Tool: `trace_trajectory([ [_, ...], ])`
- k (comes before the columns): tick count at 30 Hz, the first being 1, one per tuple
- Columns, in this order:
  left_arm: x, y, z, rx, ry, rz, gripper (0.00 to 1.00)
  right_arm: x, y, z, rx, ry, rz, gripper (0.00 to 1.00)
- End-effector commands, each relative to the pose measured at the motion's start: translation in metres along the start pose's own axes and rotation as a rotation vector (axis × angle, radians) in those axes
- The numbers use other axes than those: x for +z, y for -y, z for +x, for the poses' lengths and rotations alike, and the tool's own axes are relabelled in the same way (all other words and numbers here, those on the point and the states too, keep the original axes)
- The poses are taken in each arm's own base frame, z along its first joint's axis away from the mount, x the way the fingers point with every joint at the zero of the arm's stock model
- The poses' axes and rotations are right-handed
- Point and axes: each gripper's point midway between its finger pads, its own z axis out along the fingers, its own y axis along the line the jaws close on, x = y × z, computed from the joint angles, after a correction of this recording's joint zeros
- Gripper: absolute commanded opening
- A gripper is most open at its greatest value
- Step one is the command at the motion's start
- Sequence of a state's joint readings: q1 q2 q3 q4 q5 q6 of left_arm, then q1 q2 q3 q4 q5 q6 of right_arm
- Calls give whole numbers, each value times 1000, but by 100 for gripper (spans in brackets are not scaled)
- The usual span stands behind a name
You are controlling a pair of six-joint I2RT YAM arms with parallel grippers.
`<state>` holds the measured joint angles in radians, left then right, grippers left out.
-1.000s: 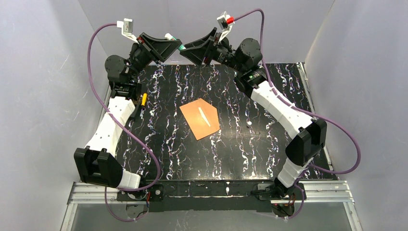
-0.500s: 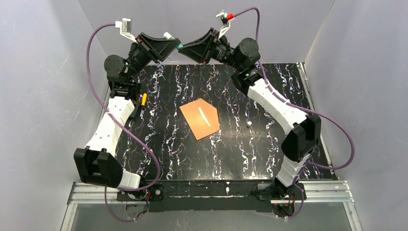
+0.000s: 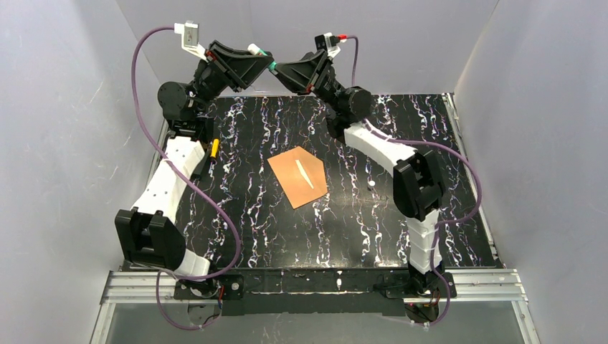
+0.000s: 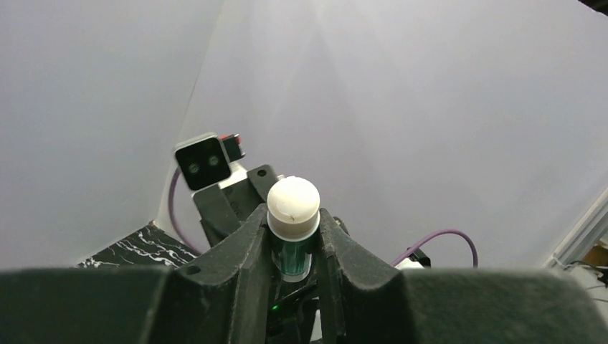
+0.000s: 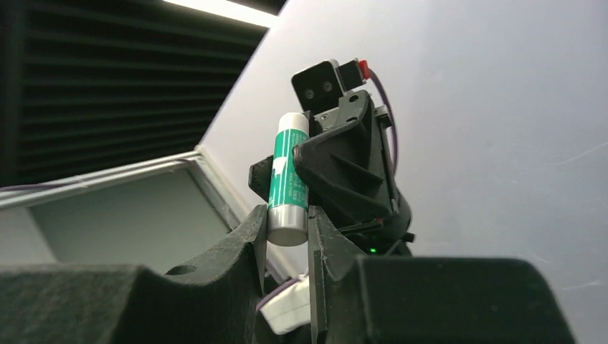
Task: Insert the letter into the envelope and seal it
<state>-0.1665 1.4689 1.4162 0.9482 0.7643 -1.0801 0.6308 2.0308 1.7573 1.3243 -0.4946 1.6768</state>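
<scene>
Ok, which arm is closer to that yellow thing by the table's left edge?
Left. The left arm has its white link right beside the yellow item; the right arm is beyond the envelope.

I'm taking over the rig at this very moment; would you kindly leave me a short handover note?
Left end effector: shut on the glue stick, held high at the back.
Right end effector: shut on the same glue stick's lower end.
Envelope: flat in the middle of the table, pointed flap seemingly open, a white streak on it.
Letter: only its edge in view, the white streak; possibly inside already.
Done: glue stick picked up.
Left: probably uncap it, glue the flap, fold and press shut.
</scene>
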Motion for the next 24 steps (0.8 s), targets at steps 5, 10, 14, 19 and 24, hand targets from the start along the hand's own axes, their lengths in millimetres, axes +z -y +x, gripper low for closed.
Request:
trace_trajectory([
  [5, 2, 54, -19, 163, 4, 157, 0, -17, -67, -44, 264, 224, -328, 1],
  [10, 3, 53, -20, 160, 5, 156, 0, -14, -52, -43, 307, 214, -251, 1],
  [14, 2, 48, -18, 141, 13, 139, 0, -7, -48, -28, 196, 148, -177, 49],
  [19, 0, 40, -16, 122, 32, 107, 0, -1, -52, -21, 90, 110, -147, 76],
  [24, 3, 34, -19, 136, 47, 102, 0, 1, -49, -17, 113, 87, -169, 78],
])
